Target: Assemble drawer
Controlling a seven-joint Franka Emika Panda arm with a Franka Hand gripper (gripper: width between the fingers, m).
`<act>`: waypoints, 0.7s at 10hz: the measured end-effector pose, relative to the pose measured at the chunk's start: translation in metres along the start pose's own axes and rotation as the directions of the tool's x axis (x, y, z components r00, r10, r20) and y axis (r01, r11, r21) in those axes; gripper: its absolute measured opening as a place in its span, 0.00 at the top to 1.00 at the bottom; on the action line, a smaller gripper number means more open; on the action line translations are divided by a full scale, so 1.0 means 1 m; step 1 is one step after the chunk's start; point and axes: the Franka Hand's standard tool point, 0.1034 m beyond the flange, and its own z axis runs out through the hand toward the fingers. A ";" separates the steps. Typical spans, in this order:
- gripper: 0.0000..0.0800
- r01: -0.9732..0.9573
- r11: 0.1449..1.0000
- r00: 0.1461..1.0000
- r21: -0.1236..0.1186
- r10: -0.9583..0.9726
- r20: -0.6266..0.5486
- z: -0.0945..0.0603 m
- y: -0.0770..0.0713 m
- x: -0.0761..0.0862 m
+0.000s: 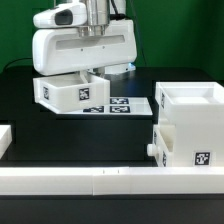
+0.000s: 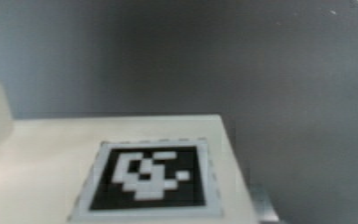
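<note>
The arm's gripper (image 1: 84, 62) hangs over a small white tray (image 1: 70, 91) at the back of the black table (image 1: 60, 140), towards the exterior view's left; the jaws are clamped on the tray's wall, but whether the tray rests on the table or is lifted cannot be told. The tray carries a black-and-white square tag (image 1: 85, 95) on its near face — a coded pattern, no readable lettering. Just beside it, towards the exterior view's right, lies the marker board (image 1: 128, 104), flat on the table, with its printed tags. The tall housing (image 1: 194, 125) stands at the exterior view's right, its top open, a tag low on its front; a second tray (image 1: 165, 147) with a small knob sits against its left side. A low white rail (image 1: 100, 180) runs along the front edge. The wrist view shows a white surface bearing one blurred tag (image 2: 153, 177) against dark ground — no brand names or words are legible anywhere.
</note>
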 end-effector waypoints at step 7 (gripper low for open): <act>0.95 0.608 0.794 0.793 0.007 -0.608 0.025 0.001 0.004 0.018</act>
